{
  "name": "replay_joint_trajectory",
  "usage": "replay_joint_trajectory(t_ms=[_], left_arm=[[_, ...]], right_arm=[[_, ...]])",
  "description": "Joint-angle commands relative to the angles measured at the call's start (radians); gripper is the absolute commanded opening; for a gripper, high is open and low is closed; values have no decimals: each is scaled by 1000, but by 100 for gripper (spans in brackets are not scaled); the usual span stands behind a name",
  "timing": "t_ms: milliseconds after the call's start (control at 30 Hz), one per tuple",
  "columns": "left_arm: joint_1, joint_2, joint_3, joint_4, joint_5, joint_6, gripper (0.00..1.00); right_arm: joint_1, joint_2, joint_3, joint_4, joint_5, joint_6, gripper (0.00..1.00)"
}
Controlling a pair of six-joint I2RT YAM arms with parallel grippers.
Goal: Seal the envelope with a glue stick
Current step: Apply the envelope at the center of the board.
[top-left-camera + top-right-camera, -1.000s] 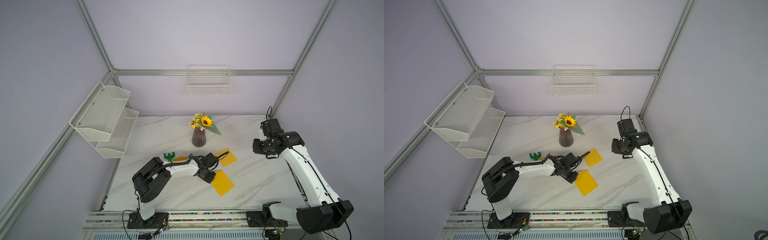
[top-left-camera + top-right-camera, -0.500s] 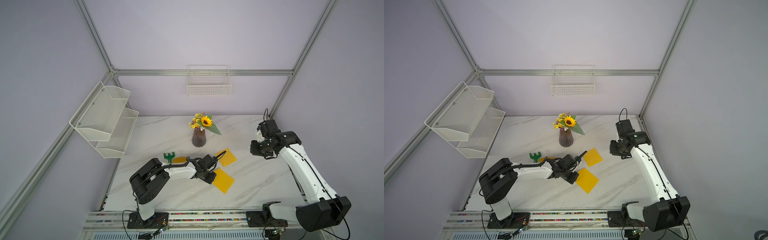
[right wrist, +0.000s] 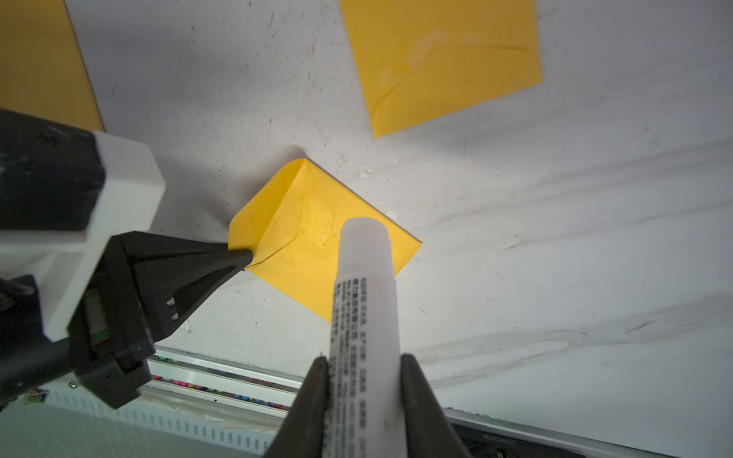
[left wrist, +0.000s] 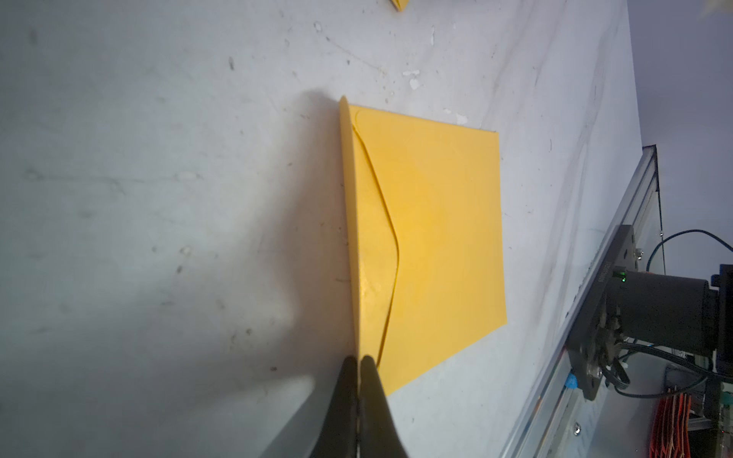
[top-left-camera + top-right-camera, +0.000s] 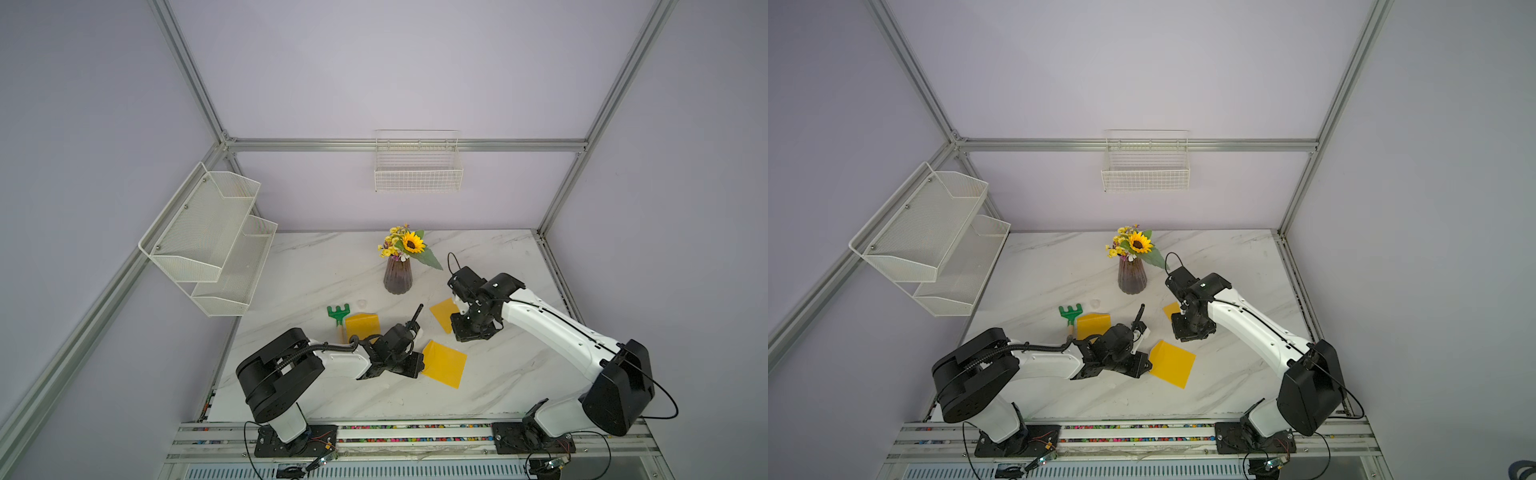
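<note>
Right gripper [image 3: 363,363] clamps the glue stick [image 3: 365,277]; in a top view the envelope [image 5: 444,365] lies down-frame (left gripper [image 4: 359,365] pinches its flap [image 3: 258,214]).

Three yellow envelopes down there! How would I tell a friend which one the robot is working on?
On the marble table, find the vase of flowers at the back, then come toward the front rail. The envelope is the yellow one nearest that front edge. It alone has its lifted flap pinched at a corner by the left gripper.
</note>
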Motion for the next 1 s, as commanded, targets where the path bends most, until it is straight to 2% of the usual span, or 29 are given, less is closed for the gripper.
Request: replay_joint_trajectory(t_ms=[0, 333, 700, 967], left_arm=[[-2, -20, -15, 63, -7, -36, 2], [-3, -9, -50, 170, 30, -9, 2], [-9, -2, -40, 157, 41, 23, 2], [-13, 7, -37, 164, 59, 35, 2]], right_arm=[[58, 41, -24, 33, -41, 51, 0], [115, 172, 0, 7, -104, 52, 0], [118, 298, 74, -54, -135, 19, 0], [117, 369, 128, -85, -28, 34, 0]])
